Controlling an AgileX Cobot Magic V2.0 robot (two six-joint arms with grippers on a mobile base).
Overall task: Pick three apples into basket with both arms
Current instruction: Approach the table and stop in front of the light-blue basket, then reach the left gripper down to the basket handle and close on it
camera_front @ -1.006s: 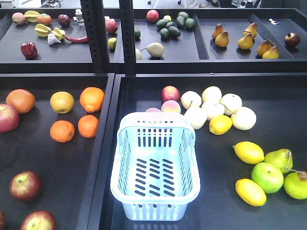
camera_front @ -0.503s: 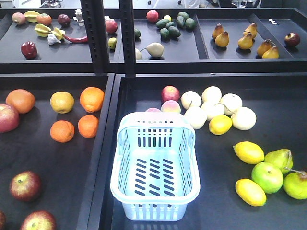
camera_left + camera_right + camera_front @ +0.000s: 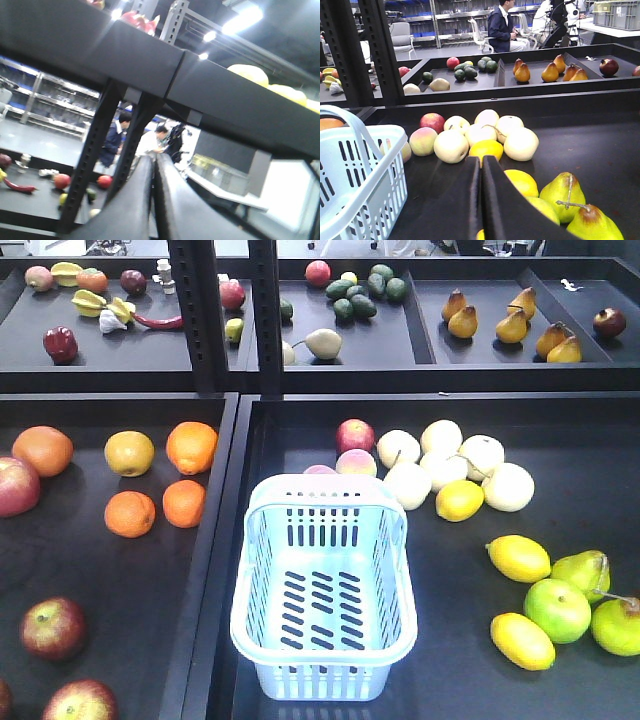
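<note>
Three dark red apples lie in the left tray: one at the left edge (image 3: 15, 486) and two near the front (image 3: 52, 628) (image 3: 78, 702). The pale blue basket (image 3: 325, 487) stands empty in the right tray, beside the divider; its slotted wall (image 3: 360, 170) fills the left of the right wrist view. Neither arm shows in the front view. My left gripper (image 3: 154, 157) is shut with nothing in it and points up under a black shelf edge (image 3: 150, 55). My right gripper (image 3: 481, 159) is shut and empty, low over the right tray, right of the basket.
Oranges (image 3: 190, 445) lie behind the apples. Pale round fruit (image 3: 450, 455), lemons (image 3: 518, 558), a green apple (image 3: 557, 608) and pears (image 3: 565, 195) lie right of the basket. Black posts (image 3: 195, 315) stand before the upper trays. People sit in the background (image 3: 502, 25).
</note>
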